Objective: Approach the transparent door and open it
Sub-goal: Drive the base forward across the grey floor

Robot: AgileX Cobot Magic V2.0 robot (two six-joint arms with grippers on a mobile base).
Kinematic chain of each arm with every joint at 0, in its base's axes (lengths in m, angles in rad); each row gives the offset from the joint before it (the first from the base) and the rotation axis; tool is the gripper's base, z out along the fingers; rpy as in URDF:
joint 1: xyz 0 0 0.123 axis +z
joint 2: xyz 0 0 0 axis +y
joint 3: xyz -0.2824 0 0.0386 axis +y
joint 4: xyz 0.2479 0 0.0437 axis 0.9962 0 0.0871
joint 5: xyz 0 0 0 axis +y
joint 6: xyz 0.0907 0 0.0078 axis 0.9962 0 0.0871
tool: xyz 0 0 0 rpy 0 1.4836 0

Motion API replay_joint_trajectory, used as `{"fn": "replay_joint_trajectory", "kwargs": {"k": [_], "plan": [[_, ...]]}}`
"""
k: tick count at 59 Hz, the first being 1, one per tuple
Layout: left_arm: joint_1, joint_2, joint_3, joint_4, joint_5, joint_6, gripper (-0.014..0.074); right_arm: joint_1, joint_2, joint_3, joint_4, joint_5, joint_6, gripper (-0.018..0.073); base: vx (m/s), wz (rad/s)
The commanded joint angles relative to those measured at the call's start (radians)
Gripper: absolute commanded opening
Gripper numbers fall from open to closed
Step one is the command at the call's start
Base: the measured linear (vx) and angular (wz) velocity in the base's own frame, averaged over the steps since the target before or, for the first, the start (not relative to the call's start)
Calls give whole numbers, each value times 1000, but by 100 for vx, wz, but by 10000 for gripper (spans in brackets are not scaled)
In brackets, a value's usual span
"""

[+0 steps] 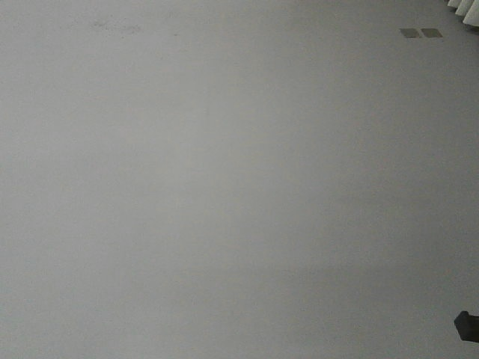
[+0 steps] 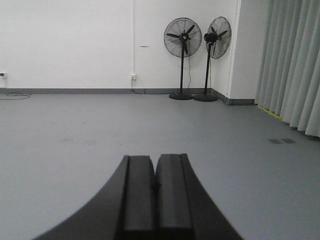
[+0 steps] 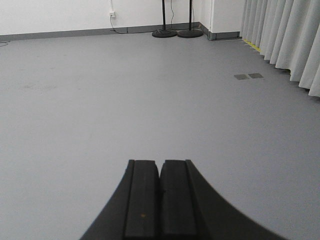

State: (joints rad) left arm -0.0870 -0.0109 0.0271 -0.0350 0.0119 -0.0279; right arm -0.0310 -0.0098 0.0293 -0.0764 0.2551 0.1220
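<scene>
Our left gripper (image 2: 156, 163) has its two black fingers pressed flat together with no gap between them and nothing held; our right gripper (image 3: 160, 168) is closed the same way, pad against pad, also holding nothing; both point level over the bare grey floor (image 1: 224, 187)

We take the pair of small dark floor plates (image 2: 281, 141) as our landmark; in the left wrist view the plates lie ahead of the left claw's tips and off to their right; in the right wrist view they lie well ahead of the right claw and again to its right; the pale pleated curtain (image 2: 295, 65) hangs just beyond the plates on their right side, its hem near them; two black pedestal fans (image 2: 183, 37) stand side by side well beyond the plates and to their left, against the white wall (image 2: 65, 45); a wall socket (image 2: 133, 77) sits further left of the plates than the fans, low on that wall; in the front-facing view the plates show near the top right, and a small dark object (image 1: 465, 326) cuts the frame edge far below them; we cannot tell what it is

No view shows the transparent door; we cannot tell where it lies relative to either claw
</scene>
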Motion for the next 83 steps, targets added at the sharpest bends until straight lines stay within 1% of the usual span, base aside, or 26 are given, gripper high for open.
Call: {"fn": "replay_joint_trajectory", "kwargs": {"k": [1, 24, 45, 83], "plan": [[-4, -13, 30, -2, -82, -8, -6, -5, -15, 14, -4, -81, -6, -8, 1, -1], [-4, -13, 30, -2, -82, -8, -6, -5, -15, 14, -4, -81, -6, -8, 7, -5], [-4, -13, 30, -2, -82, -8, -6, -5, -15, 14, -4, -81, -6, -8, 19, -12], [-4, -13, 30, -2, -82, -8, -6, -5, -15, 14, -4, -80, -6, -8, 31, -2]]}}
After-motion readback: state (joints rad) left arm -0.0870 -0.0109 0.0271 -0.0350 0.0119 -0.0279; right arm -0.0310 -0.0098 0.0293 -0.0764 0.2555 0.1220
